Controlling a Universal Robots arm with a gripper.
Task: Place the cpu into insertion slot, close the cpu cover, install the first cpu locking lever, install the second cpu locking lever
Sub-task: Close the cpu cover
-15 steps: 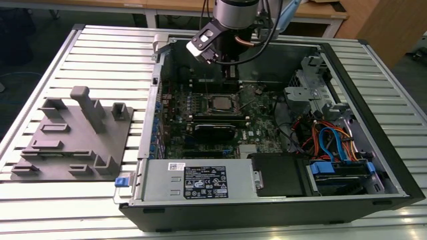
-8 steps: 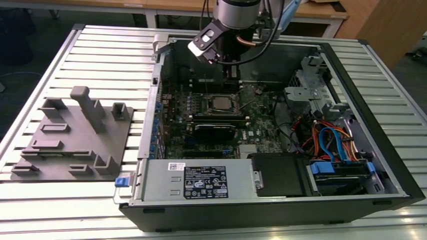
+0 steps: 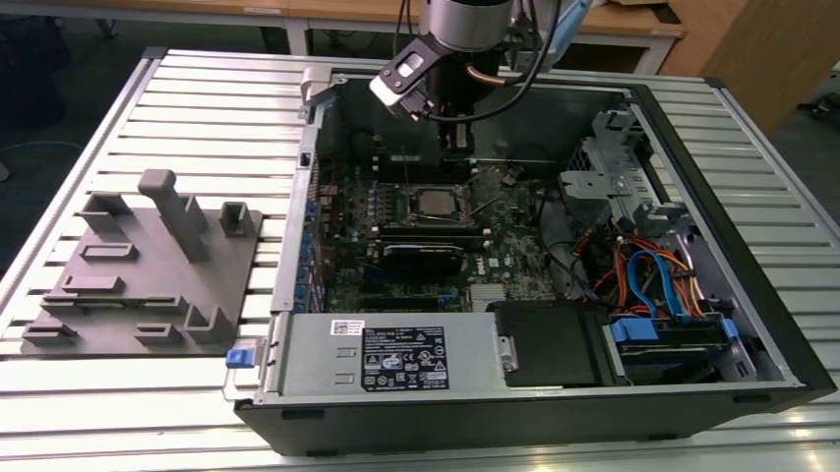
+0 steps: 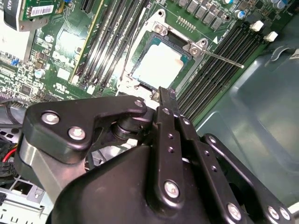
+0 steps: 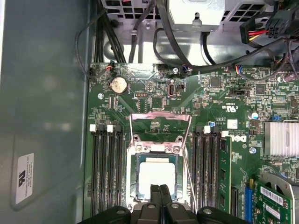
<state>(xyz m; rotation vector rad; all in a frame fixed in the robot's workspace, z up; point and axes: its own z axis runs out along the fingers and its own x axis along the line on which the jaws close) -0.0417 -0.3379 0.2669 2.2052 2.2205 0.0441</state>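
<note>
Gripper (image 5: 160,190): fingers pressed together with nothing between them, tips at the insertion slot's edge in both wrist views.
Cpu (image 5: 156,173): seated flat in the insertion slot (image 5: 132,179), silver top up.
Cpu cover (image 5: 160,117): swung back off the slot, with bare board visible through its window.
Locking lever (image 4: 222,58): thin rod, unlatched, angled out over the memory slots (image 4: 210,81).

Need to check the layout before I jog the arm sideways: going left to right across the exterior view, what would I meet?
Grey fixture block → blue tab → cpu → blue and orange cables → case's black right wall.
</note>
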